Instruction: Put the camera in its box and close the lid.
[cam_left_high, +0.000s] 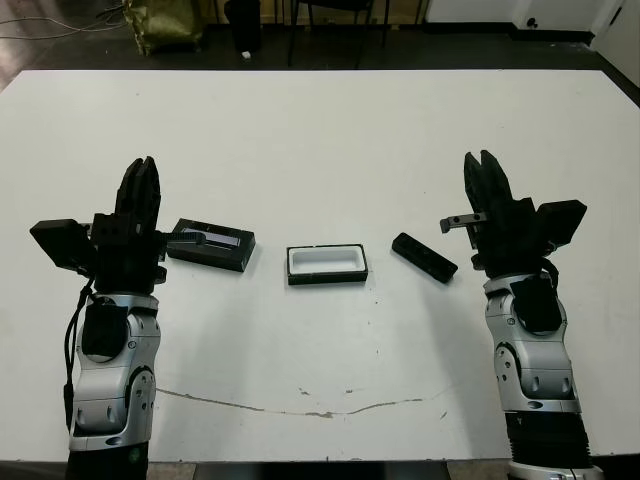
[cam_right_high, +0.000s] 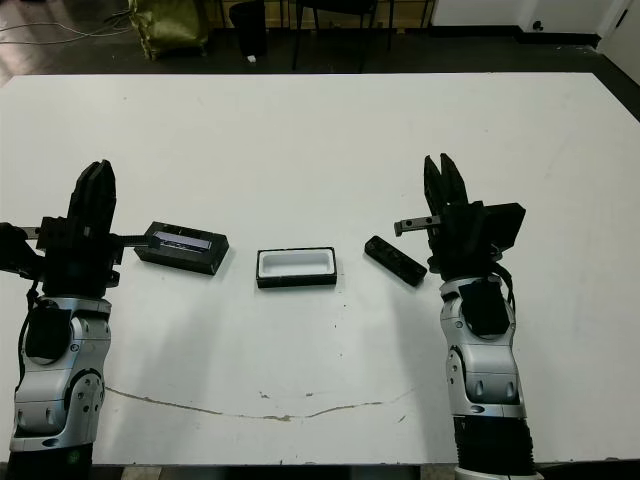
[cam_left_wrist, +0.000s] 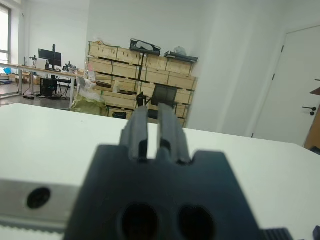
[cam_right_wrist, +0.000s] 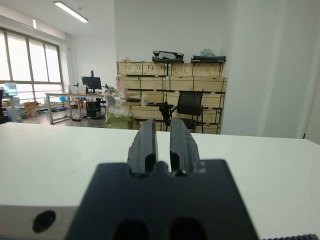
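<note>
camera (cam_left_high: 424, 257) just beside right jaws | both jaws nearly closed, empty

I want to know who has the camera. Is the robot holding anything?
Nothing is held. Both end effectors, left and right, are empty; the camera lies on the table.
</note>
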